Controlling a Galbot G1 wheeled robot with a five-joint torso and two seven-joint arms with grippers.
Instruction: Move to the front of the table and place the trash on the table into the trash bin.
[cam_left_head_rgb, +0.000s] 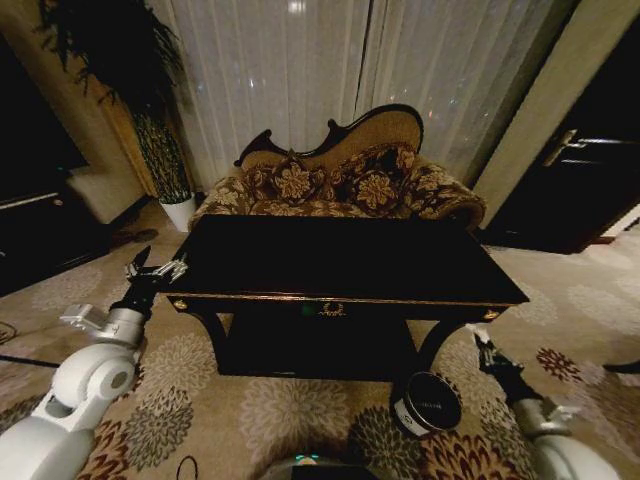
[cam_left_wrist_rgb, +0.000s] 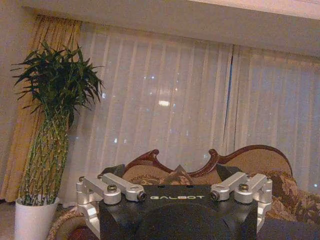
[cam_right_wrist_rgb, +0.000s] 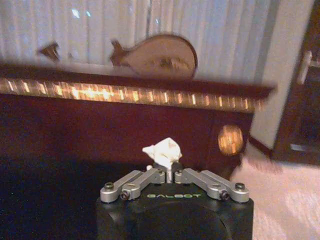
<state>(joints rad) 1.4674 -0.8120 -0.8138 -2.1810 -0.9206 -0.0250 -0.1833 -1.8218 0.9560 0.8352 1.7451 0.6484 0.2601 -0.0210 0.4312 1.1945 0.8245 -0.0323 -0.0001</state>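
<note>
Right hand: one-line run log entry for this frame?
right hand: shut on crumpled white paper, low beside table | trash bin: on carpet | left hand: open, table corner

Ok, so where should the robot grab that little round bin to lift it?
Probably the trash bin by its pale rim, pinched from above: its mouth faces up and its round body looks too wide to clasp. The open left gripper is free; the right gripper is shut on crumpled paper.
</note>
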